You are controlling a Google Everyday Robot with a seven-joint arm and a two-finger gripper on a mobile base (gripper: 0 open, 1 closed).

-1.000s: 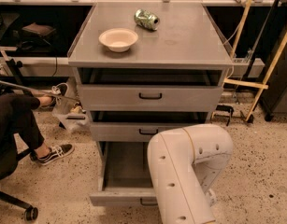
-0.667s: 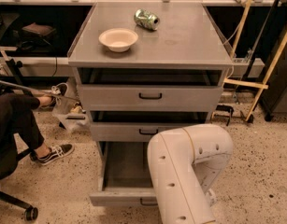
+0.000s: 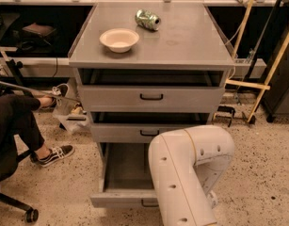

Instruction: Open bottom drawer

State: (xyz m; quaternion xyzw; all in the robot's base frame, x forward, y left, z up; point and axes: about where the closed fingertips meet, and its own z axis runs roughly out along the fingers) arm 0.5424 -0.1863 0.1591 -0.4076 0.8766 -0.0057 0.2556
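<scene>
The grey three-drawer cabinet [image 3: 151,98] fills the middle of the camera view. Its bottom drawer [image 3: 124,199] stands pulled far out toward me, its empty grey inside showing. The drawer's black bar handle [image 3: 147,204] peeks out at the lower front edge beside my arm. My white arm [image 3: 186,173] bends across the drawer's right half and hides that side. The gripper is not in view; it lies behind or below the arm. The middle drawer [image 3: 134,133] and top drawer [image 3: 151,98] each stand slightly ajar.
A beige bowl [image 3: 119,39] and a lying green can [image 3: 148,19] rest on the cabinet top. A seated person's leg and sneaker [image 3: 52,155] are at the left, on an office chair. Wooden poles [image 3: 271,74] lean at the right. Speckled floor surrounds the cabinet.
</scene>
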